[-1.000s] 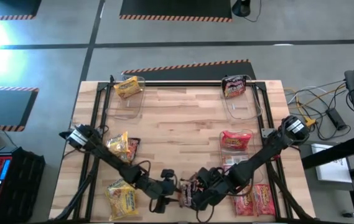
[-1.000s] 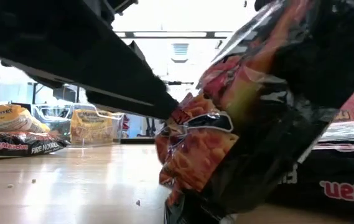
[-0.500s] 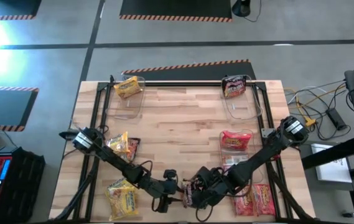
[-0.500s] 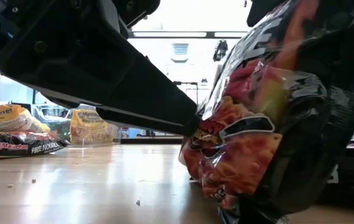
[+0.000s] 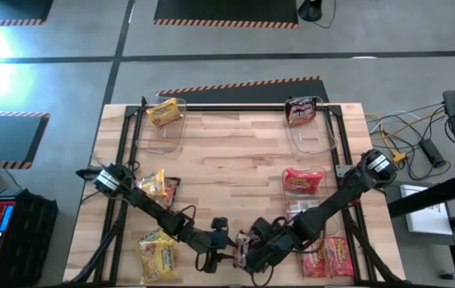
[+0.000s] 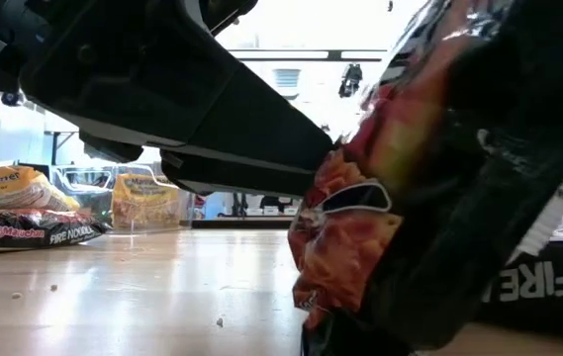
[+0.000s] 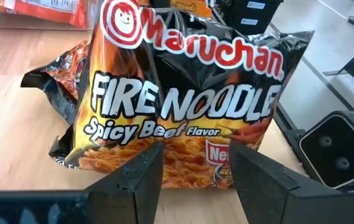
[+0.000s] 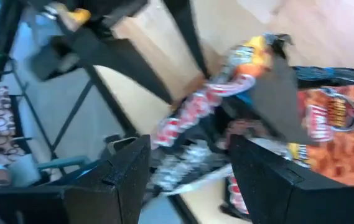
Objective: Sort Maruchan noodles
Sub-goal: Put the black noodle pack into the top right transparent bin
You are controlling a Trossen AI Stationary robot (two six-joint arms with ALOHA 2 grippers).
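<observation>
Table (image 5: 235, 152), both grippers, Fire Noodle pkt (image 7: 183, 99)

Fire Noodle packet (image 6: 360, 237) — right side cut off

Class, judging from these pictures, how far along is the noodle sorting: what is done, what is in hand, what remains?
Done: three clear bins each hold a packet: yellow, dark, red. In hand: near the front edge, the left pincer and right pincer meet at a dark Fire Noodle packet; who grips it is unclear. Left: loose packets at front left, front right and beside the left arm.
</observation>
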